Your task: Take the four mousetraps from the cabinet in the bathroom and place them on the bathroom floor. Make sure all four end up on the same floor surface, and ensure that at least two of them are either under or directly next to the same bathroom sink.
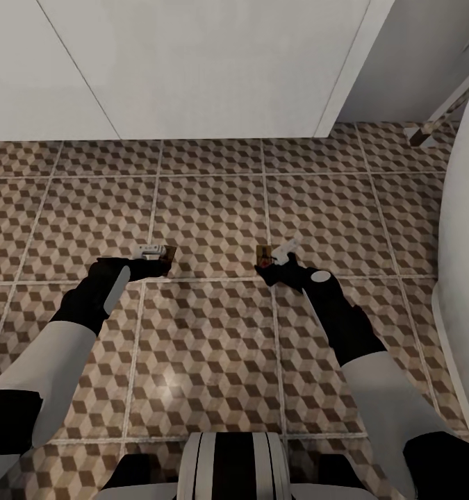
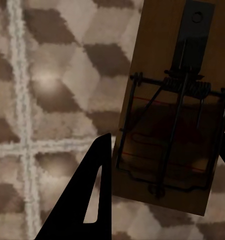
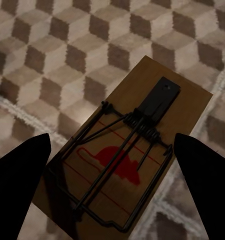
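On the cube-patterned bathroom floor before the white vanity front, the left gripper stands with fingers apart around one mousetrap, while the right gripper likewise straddles, jaws spread wide, a second mousetrap held above the floor between its fingertips.

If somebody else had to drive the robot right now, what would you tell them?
Left end effector: low over the tiled floor, fingers either side of a mousetrap; gripped or released is unclear.
Right end effector: also low over the floor, holding a second mousetrap.
Both traps are near the white vanity front.
Left: get both to lie flat on the tiles, then fetch the other two.
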Available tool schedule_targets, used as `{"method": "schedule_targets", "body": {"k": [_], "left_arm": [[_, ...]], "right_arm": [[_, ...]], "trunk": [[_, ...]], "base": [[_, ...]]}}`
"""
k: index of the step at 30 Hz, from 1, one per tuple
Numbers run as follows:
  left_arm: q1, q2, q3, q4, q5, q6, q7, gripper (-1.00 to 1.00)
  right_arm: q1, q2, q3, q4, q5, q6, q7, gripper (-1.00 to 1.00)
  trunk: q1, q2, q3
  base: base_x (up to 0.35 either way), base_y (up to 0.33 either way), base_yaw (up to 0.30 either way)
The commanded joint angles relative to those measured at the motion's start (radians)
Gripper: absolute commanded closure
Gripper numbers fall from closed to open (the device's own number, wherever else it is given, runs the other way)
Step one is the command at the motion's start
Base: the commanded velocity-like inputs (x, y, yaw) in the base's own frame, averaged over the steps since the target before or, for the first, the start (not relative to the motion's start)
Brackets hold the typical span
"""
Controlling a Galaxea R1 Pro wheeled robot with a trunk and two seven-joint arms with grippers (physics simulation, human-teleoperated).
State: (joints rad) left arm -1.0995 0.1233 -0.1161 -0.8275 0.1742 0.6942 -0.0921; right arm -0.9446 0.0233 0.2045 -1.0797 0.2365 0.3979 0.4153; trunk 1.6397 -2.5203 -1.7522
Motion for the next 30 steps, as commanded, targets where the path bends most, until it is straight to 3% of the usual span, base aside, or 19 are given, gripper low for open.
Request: {"method": "schedule_targets", "body": {"k": [1,30], "left_arm": [[0.000,0.001,-0.004,-0.001,0.007,0.005,0.005,1.00],[0.000,0.001,-0.004,0.002,0.007,0.007,0.006,1.00]], "right_arm": [[0.000,0.000,-0.001,-0.004,0.011,0.004,0.007,1.00],[0.000,0.009,0.007,-0.019,0.007,0.007,0.022,1.00]], "trunk": [[0.000,0.000,-0.001],[0.000,0.000,-0.001]], "base": [[0.000,0.000,0.000],[0.000,0.000,0.000]]}}
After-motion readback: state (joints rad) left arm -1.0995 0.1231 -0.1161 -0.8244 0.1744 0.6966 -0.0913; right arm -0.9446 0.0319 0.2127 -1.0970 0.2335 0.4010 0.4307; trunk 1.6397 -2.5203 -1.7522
